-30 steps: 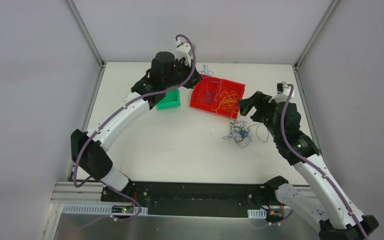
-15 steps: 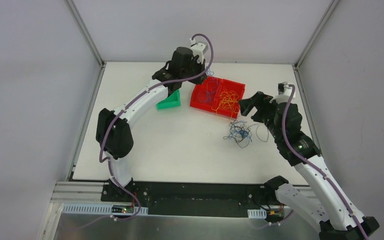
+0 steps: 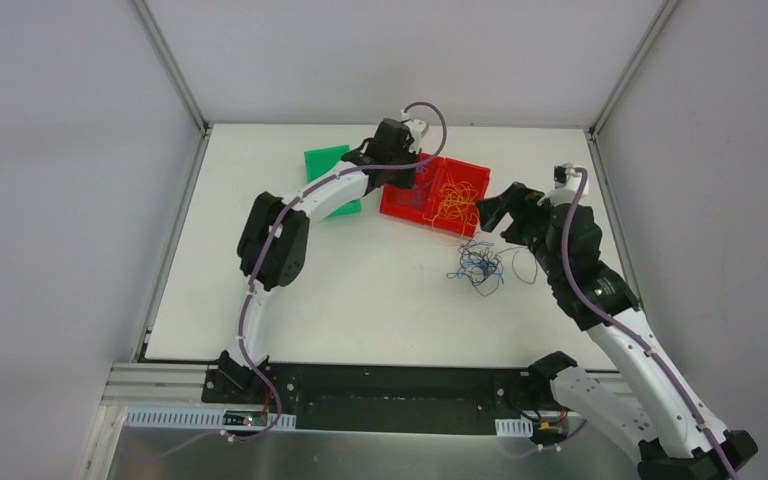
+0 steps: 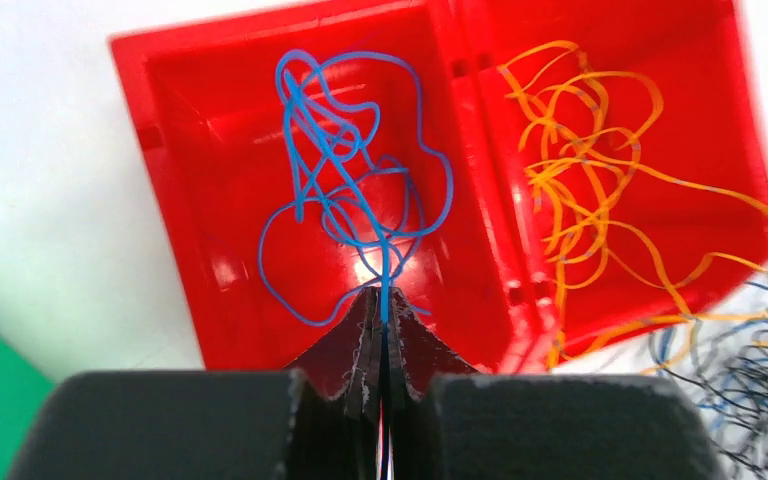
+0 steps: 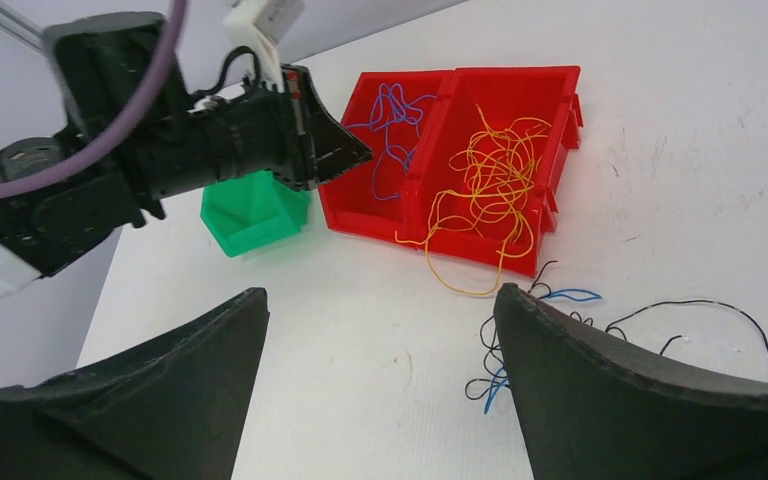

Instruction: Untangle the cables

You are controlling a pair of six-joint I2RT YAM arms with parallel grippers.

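Mostly the cables sit sorted in a red tray (image 4: 185,250) at the far side of the white table (image 3: 360,300): the blue wires (image 4: 350,170) lie looped in its left compartment and the orange wires (image 4: 590,190) fill its right one, with a few orange loops spilling over the near wall onto the table. Just near of the tray's right end lies a loose tangle (image 3: 478,266) of blue and black wires, flat on the table, with one long black strand trailing off to the right. Over the left compartment the left gripper (image 4: 380,312) is clenched, its two tips pressed together on a single strand of the blue wires that runs up from the bunch straight into the tips. To the right, the right gripper (image 5: 378,300) hangs released, jaws spread wide, above the table near the tangle and touching none of it. Left of the tray, partly under the left arm, stands a green bin (image 5: 252,212).
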